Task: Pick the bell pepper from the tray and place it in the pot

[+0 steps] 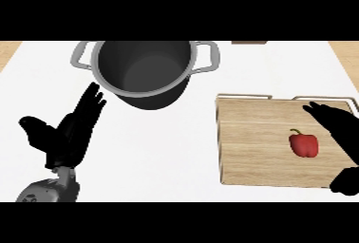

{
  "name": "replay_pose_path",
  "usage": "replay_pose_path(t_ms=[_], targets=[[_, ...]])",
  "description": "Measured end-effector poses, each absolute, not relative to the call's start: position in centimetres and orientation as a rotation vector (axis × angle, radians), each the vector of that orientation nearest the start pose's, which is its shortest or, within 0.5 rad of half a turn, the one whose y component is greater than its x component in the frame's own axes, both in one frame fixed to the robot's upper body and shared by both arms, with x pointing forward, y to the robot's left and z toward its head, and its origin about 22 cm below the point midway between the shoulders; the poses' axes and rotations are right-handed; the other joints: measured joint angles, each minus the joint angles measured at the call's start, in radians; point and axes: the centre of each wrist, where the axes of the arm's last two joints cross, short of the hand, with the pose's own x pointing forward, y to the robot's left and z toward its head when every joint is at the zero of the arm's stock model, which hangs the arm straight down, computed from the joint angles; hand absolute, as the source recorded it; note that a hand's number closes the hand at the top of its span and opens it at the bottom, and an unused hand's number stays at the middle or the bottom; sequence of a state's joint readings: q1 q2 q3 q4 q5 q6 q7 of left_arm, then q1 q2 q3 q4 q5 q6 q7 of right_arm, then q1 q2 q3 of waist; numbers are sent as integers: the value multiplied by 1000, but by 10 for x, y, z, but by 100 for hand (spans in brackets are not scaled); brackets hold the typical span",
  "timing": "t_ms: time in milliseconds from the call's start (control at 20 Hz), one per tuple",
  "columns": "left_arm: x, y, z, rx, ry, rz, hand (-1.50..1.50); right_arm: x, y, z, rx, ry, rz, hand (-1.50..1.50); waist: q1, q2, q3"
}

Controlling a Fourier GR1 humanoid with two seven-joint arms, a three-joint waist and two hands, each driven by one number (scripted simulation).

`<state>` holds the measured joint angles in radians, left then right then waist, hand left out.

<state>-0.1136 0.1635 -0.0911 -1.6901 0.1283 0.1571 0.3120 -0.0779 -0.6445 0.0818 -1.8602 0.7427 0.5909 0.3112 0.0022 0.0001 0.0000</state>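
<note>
Bell pepper (304, 144) on wooden tray (252, 142)

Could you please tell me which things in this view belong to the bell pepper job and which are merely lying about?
Part of the job:
- red bell pepper
- light wooden tray with metal handles
- dark grey metal pot
- right hand, open over the tray

Not part of it:
- left hand, open, resting
- white counter
- brown item at the far edge, too cropped to identify

Pale wood-grain tray (259, 142), grey metal pot (144, 64), glossy bell pepper (304, 144).
</note>
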Motion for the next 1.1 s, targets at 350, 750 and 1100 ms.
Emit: replay_pose_path(t_ms=[350, 750, 1100], targets=[[265, 232, 62, 19, -1471, -11, 0, 260, -297, 111, -940, -870, 1399, -150, 1, 0, 0], [268, 233, 63, 14, -1476, -11, 0, 270, -303, 94, -940, -805, 1426, -150, -1, 0, 0], [267, 229, 63, 8, -1472, -12, 0, 275, -305, 86, -870, -930, 1448, 150, -1, 0, 0]])
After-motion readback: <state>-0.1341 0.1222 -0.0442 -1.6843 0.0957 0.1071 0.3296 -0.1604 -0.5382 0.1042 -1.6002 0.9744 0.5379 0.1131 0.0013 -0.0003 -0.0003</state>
